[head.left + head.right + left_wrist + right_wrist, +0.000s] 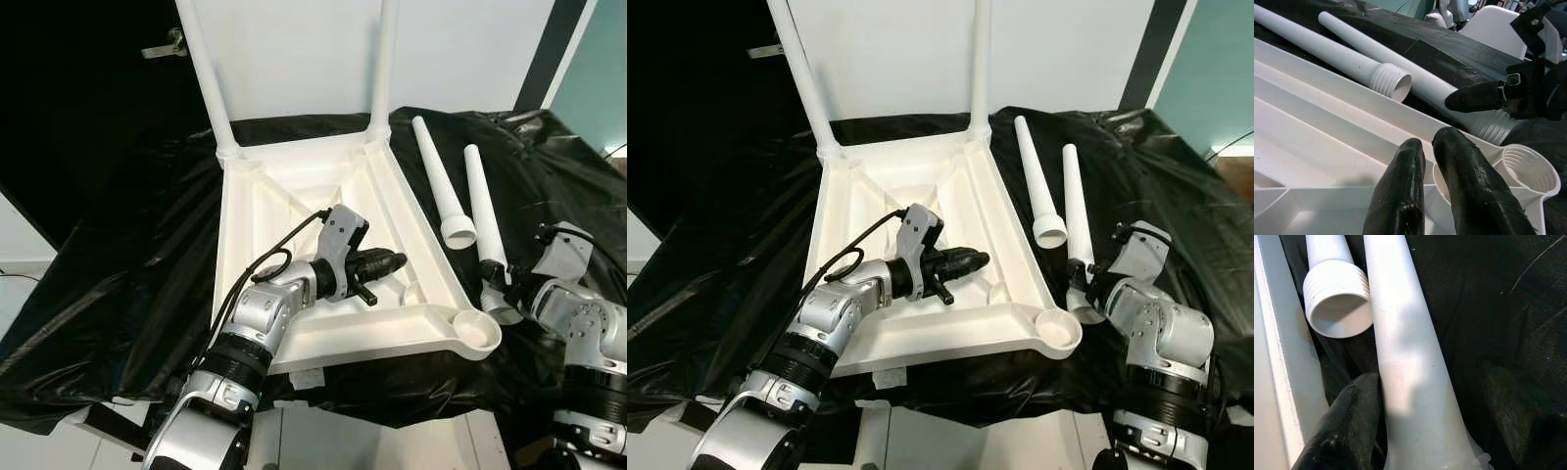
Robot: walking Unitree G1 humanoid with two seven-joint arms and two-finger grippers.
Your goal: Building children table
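We are hovering the left tool (392, 260), fingers nearly together and holding nothing, over the upturned table (294, 201). Our right tool (1420, 431) is straddling a loose leg (1405, 357), fingers apart, beside the table's corner socket (477, 331).

The upturned tabletop (294, 211) looks like smooth white moulded plastic with a soft sheen, ribbed underneath, its near right socket (477, 331) threaded inside. The 2 loose legs (438, 179) (484, 201) on the right are the same smooth white plastic, each ending in a ridged screw thread. Under everything lies a black plastic sheet (127, 264), thin, crinkled and glossy. The left gripper (1436, 183) has matt, slightly scuffed black fingers; the arms (260, 313) are brushed silver metal with black joints
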